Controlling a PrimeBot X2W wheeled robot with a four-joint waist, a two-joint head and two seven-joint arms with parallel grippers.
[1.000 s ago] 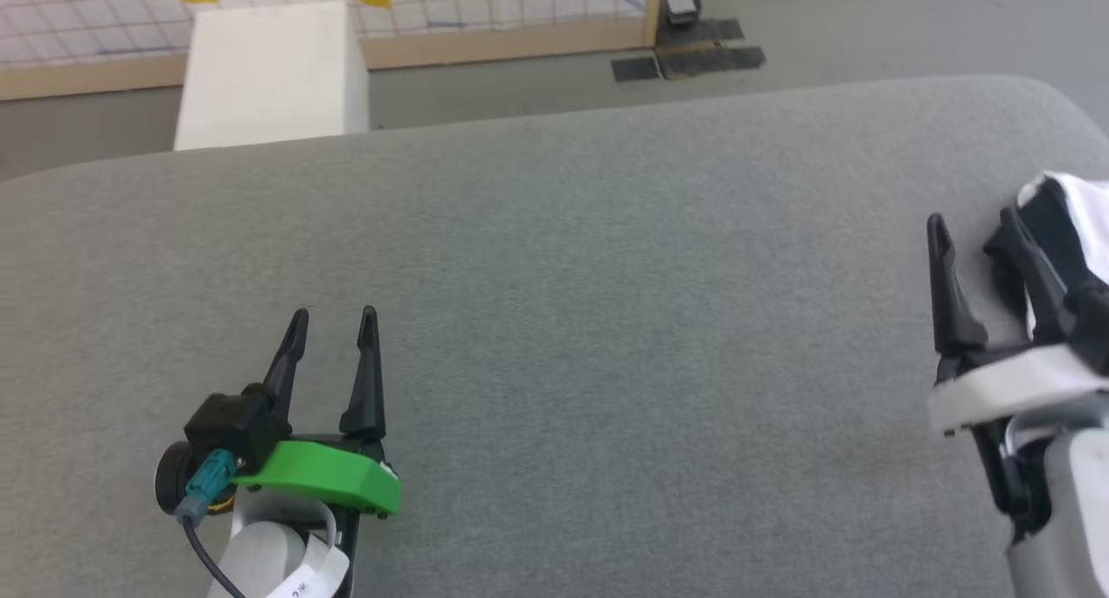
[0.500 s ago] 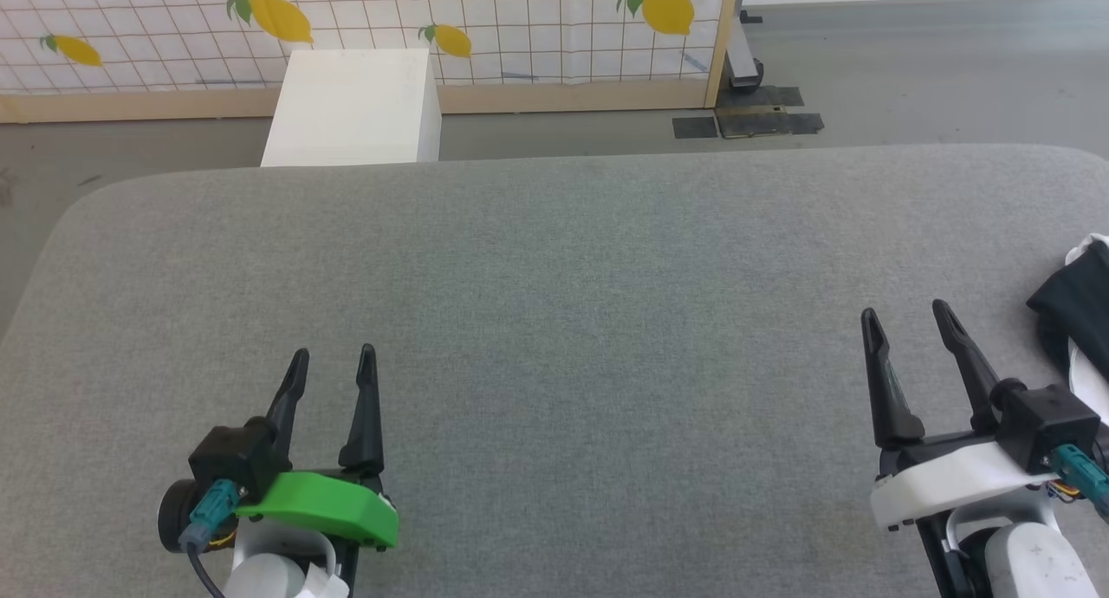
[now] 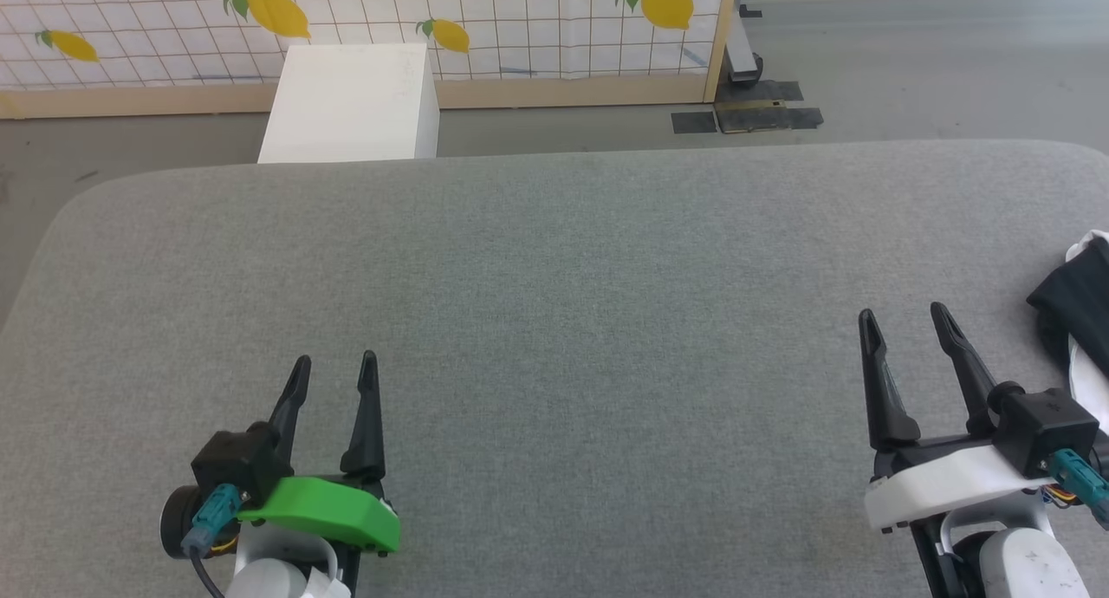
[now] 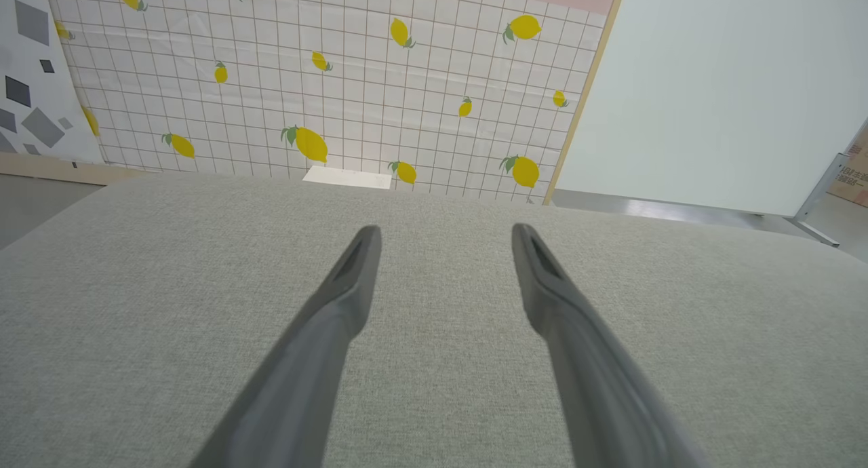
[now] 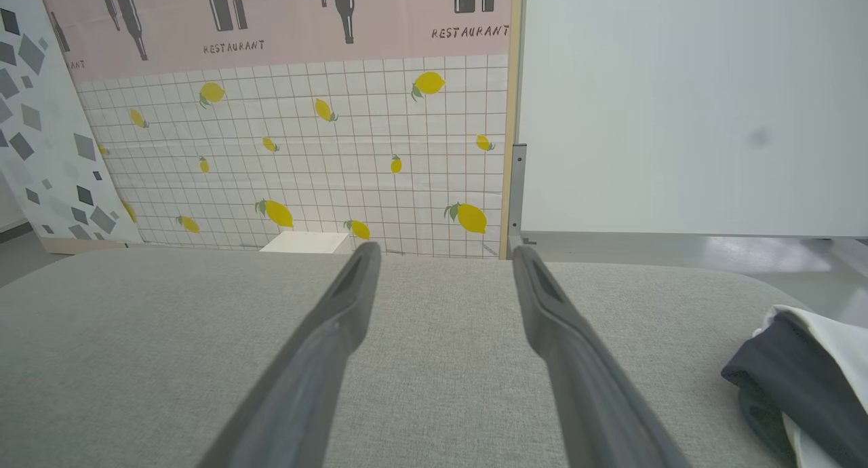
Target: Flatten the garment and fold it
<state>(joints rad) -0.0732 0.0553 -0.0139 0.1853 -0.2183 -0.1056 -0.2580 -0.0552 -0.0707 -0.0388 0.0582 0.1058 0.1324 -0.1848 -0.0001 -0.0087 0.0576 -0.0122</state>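
Note:
The garment (image 3: 1079,312) lies bunched in black and white folds at the right edge of the grey padded table (image 3: 554,277); most of it runs out of the head view. In the right wrist view the garment (image 5: 803,380) sits at the lower right. My right gripper (image 3: 901,316) stands open just left of it, apart from the cloth, with nothing between its fingers. My left gripper (image 3: 333,360) hovers open and empty over bare table at the lower left. Seen from the wrists, my left gripper (image 4: 444,230) and my right gripper (image 5: 444,251) both have their fingers spread.
A white box (image 3: 351,104) stands on the floor beyond the table's far edge. Behind it runs a lemon-patterned tiled panel (image 3: 485,17) with a wooden frame. Dark tape patches (image 3: 749,117) mark the grey floor at the back right.
The head camera has swung left and up, so the wall and box now show more fully. The right gripper now appears further from the garment. Both grippers stay open.

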